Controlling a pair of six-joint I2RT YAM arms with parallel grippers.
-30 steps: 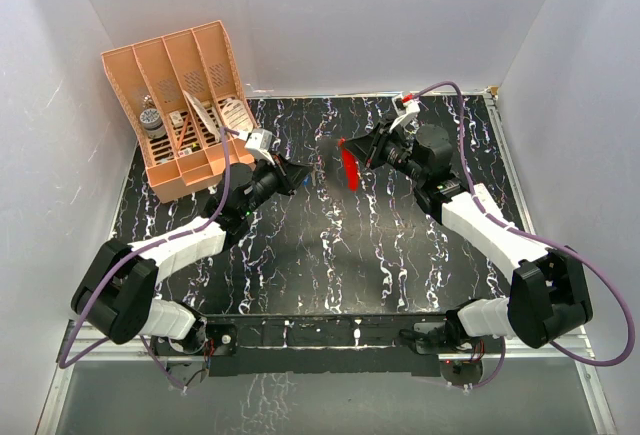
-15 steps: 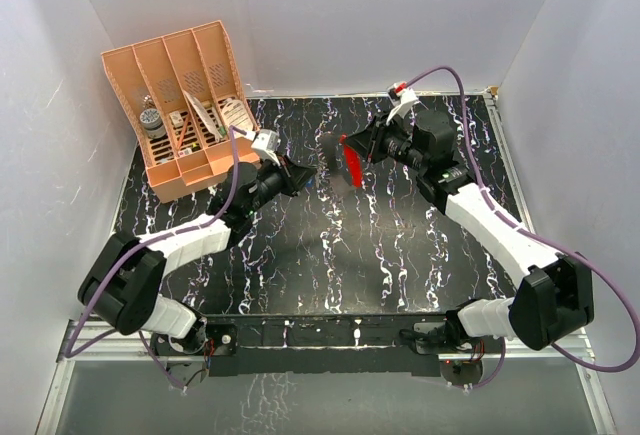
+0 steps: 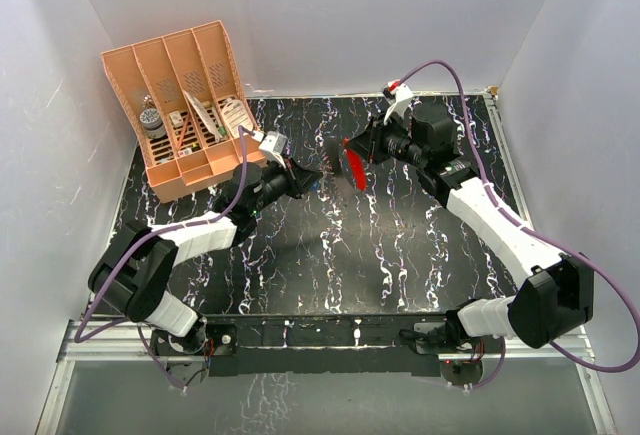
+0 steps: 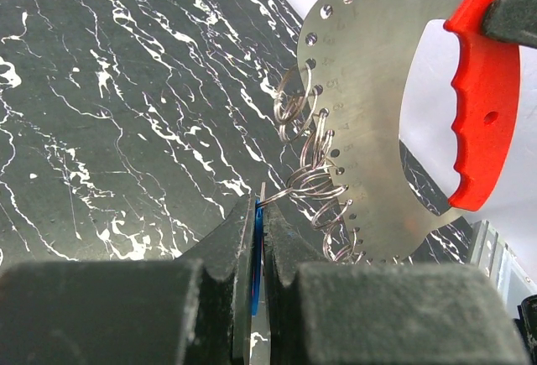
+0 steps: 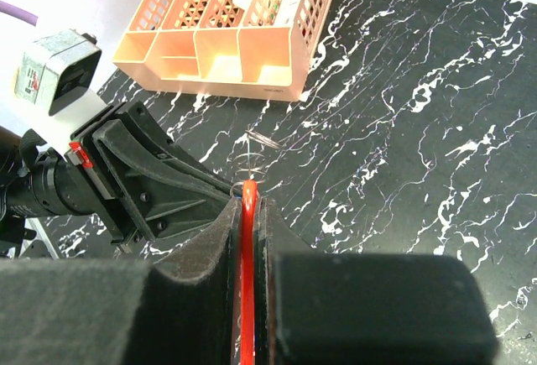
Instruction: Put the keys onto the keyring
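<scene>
— Starting at the left: what stands there?

— A peach organizer (image 3: 185,105) sits at the far left corner of the black marbled tabletop (image 3: 330,265), with a few small items in its slots.

— And the left arm?

— It reaches out to the right of the organizer. The left tool (image 3: 308,177) is pressed together on the key (image 4: 255,264). In the wrist view only a thin blue sliver shows between the pads, with a pale metal tip poking out past them.

— Where is the keyring?

— Further right of the organizer, held up off the tabletop. The keyring (image 4: 369,80) is a flat silver plate with a row of small holes along its curved edge and a red grip on the far side. A cluster of wire rings (image 4: 315,176) hangs from those holes, and one ring reaches the key's tip. Whether the key is threaded onto it cannot be told.

— And the right arm?

— The right tool (image 5: 247,205), farthest from the organizer, pinches the keyring's red grip edge-on between its pads.
</scene>
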